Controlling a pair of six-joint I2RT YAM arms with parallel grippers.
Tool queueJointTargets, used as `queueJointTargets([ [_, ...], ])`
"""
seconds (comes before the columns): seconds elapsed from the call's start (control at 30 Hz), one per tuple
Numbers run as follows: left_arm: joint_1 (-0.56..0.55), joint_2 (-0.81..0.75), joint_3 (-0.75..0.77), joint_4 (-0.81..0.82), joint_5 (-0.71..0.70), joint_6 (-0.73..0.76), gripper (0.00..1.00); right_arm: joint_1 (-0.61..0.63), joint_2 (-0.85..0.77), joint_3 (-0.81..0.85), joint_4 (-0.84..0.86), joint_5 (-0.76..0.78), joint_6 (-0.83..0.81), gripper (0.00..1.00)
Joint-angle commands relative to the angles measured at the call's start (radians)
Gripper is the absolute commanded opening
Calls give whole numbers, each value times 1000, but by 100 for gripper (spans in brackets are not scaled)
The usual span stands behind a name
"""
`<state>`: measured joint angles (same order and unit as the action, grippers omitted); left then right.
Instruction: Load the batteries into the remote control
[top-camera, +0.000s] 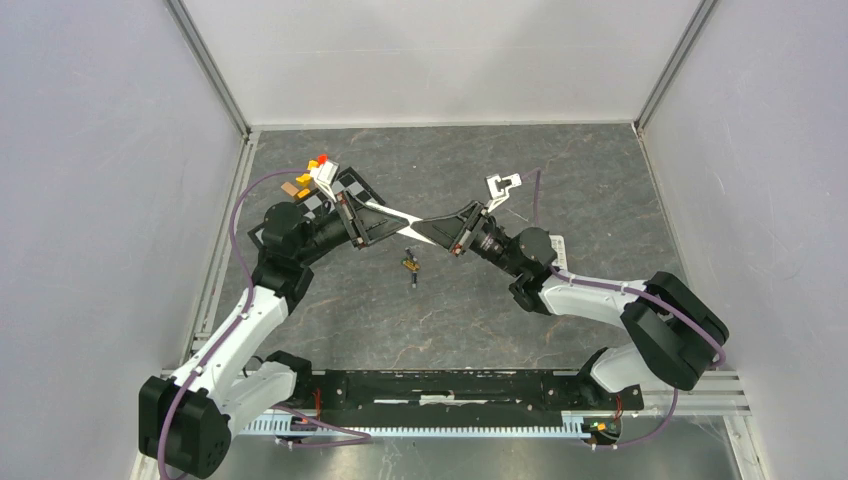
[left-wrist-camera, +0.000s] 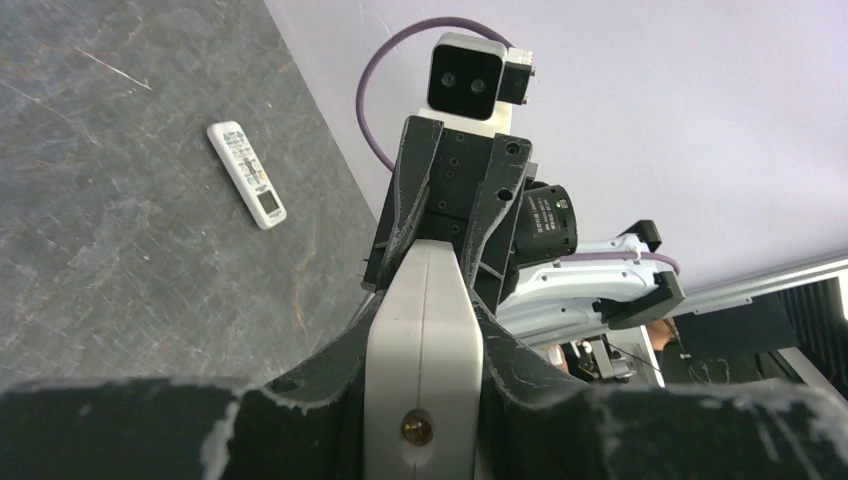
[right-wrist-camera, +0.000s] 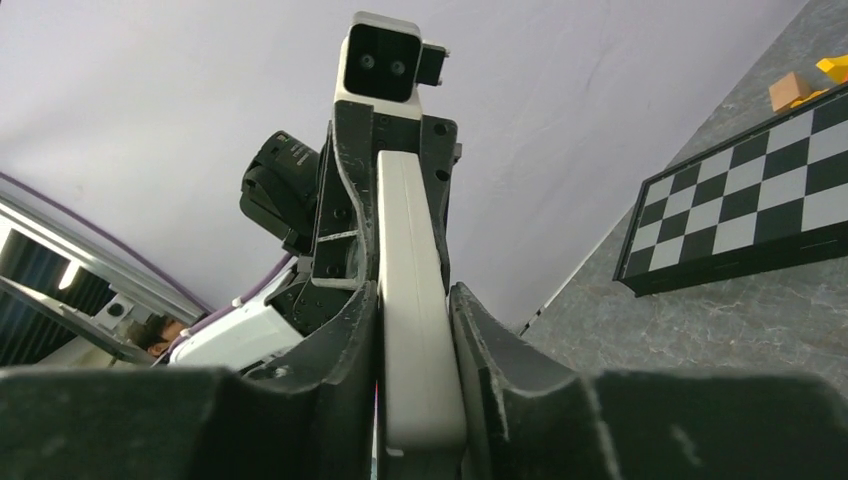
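Your left gripper (top-camera: 385, 220) and right gripper (top-camera: 441, 230) both clamped on one white bar (left-wrist-camera: 422, 310) | batteries (top-camera: 411, 266) on table, just base-side of bar | remote control (left-wrist-camera: 247, 173) flat on table, well right of bar

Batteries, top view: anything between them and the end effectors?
No object lies between, but both the left end effector and right end effector are shut on a white piece; the batteries lie loose nearby.

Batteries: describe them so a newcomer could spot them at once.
On the grey table, find the white bar that both arms hold over the middle. Nearer the bases lie the batteries: two tiny dark cylinders, one showing yellow, far smaller than anything nearby.
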<state>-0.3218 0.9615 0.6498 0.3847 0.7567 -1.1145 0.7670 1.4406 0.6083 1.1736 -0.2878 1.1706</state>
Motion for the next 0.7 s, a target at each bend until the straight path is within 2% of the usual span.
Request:
queueJointTargets([
  [0.0,-1,-43,40,107,-3,-101,2,-10,3,-51,-25,-6,-16,28],
  [0.2,-2,-61,59,112,0,-133,2,-53,0,-110,35,-33,11,16],
  [0.33,-2,-61,63,106,-10,-126,2,-68,-8,-120,69,-54,18,14],
  [0.43,-2,-46,60,85,-12,-101,2,-69,-9,-108,78,-68,25,20],
  [0.57,-2,-24,55,33,-15,-41,2,-70,-19,-88,7,-58,29,41],
  [0.67,-2,0,49,11,-15,-14,2,-73,-13,-63,-46,-57,25,49],
])
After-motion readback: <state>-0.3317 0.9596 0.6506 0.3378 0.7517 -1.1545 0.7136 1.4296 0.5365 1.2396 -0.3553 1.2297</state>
